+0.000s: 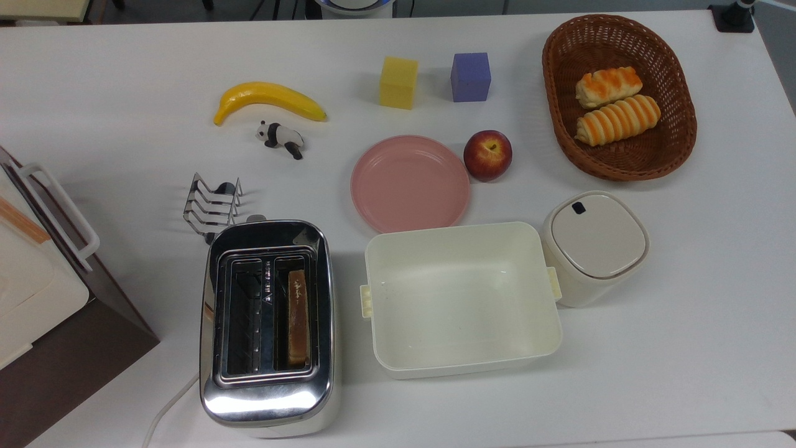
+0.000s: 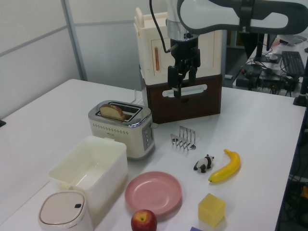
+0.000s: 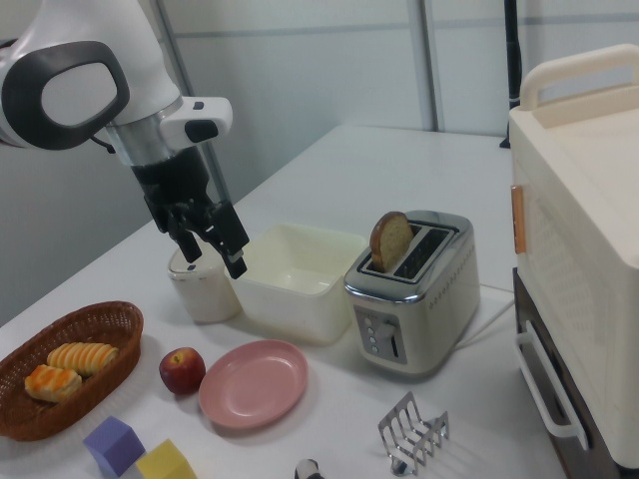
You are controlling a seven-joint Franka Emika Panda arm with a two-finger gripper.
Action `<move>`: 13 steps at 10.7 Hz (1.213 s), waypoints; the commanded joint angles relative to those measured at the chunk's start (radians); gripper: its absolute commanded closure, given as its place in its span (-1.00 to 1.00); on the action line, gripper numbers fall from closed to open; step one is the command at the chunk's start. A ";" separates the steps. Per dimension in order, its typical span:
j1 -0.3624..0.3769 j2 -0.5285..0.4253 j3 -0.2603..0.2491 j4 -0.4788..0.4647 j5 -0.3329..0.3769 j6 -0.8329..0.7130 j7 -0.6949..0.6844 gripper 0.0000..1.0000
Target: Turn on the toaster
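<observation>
The toaster (image 1: 267, 330) stands at the table's front in the top view's lower left, with a chrome top and a cream body (image 2: 122, 127) (image 3: 414, 294). A slice of bread (image 1: 298, 317) (image 2: 113, 111) (image 3: 389, 239) stands high in one slot; the other slot is empty. A small lever (image 3: 396, 344) sits on the end panel facing the toast rack. My gripper (image 2: 180, 89) (image 3: 213, 254) hangs well above the table, fingers pointing down and open with nothing between them. It is apart from the toaster, up and to the right of it in the left view.
A cream open box (image 1: 460, 298) and a lidded canister (image 1: 594, 246) stand beside the toaster. A wire toast rack (image 1: 211, 205), pink plate (image 1: 410, 183), apple (image 1: 488, 155), banana (image 1: 267, 99), panda figure (image 1: 281, 138), two cubes and a bread basket (image 1: 684, 124) lie around. A white boxy appliance (image 2: 183, 48) stands behind.
</observation>
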 commanded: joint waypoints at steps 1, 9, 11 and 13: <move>0.026 -0.003 -0.016 -0.022 -0.003 0.038 0.001 -1.00; 0.021 0.000 -0.052 -0.039 0.012 0.079 -0.097 -0.29; 0.021 0.001 -0.054 -0.044 0.014 0.083 -0.098 0.99; 0.023 0.003 -0.054 -0.051 0.015 0.093 -0.102 1.00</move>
